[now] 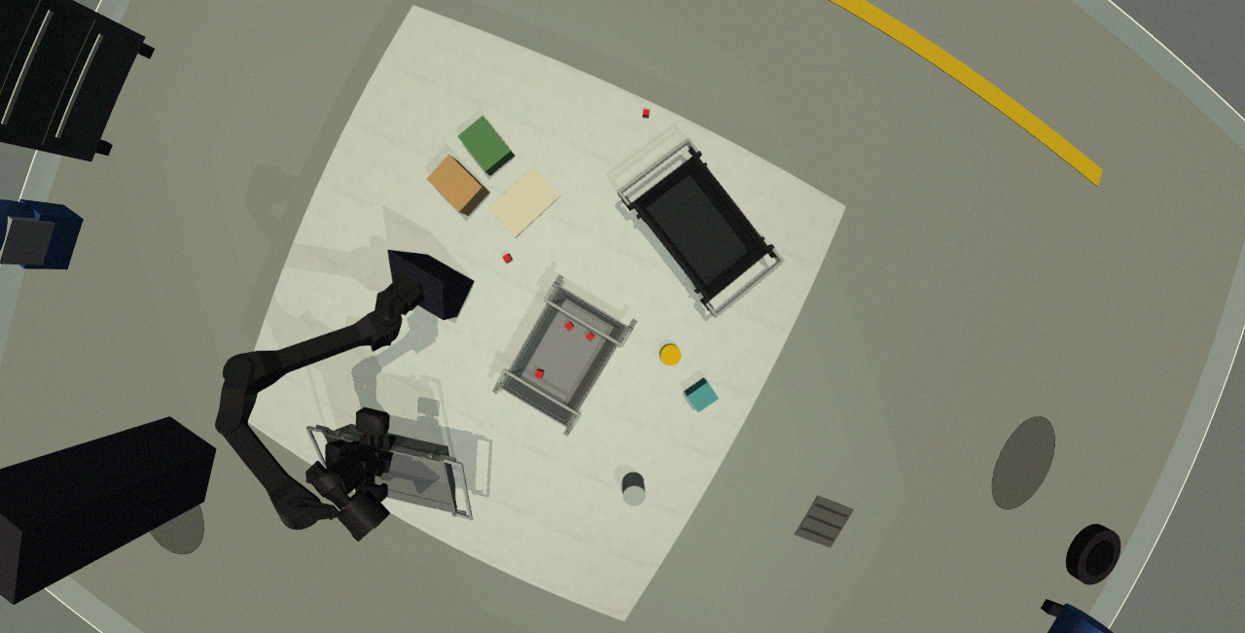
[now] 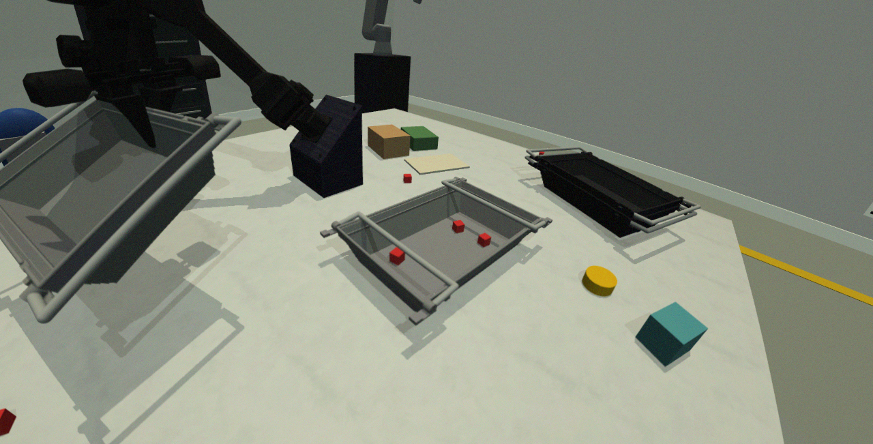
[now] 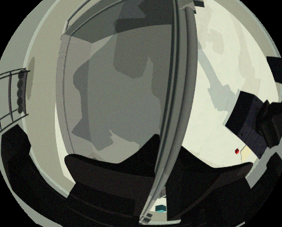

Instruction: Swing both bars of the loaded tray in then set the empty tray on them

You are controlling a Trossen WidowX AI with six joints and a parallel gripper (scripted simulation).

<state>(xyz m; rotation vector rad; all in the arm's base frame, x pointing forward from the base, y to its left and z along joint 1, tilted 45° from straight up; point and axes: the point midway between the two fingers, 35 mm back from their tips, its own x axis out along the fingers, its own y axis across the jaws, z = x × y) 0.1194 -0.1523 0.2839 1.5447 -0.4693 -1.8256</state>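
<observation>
Lighting: dim, soft. Shadows: overlapping, on the pale desk (image 1: 591, 499) (image 2: 518, 367) (image 3: 207, 126). Wrist view: edges strongly bowed, corners black.

Near the bench's lower-left edge in the top view, your raised, tilted tray (image 1: 415, 482) (image 2: 61, 197) (image 3: 122, 94) faces a gap before the loaded tray (image 1: 565, 359) (image 2: 439, 245) mid-bench. Two bars (image 1: 540, 397) (image 2: 407, 251) cross that tray's ends, leaving you open room between them. A yellow disc (image 1: 670, 354) (image 2: 599, 279) and teal block (image 1: 701, 396) (image 2: 674, 328) (image 3: 160, 208) obstruct the lower-right edge side; a black tray (image 1: 696, 225) (image 2: 610, 185) blocks low passage by the right corner. Clearance beneath your tray is hard to judge.
</observation>
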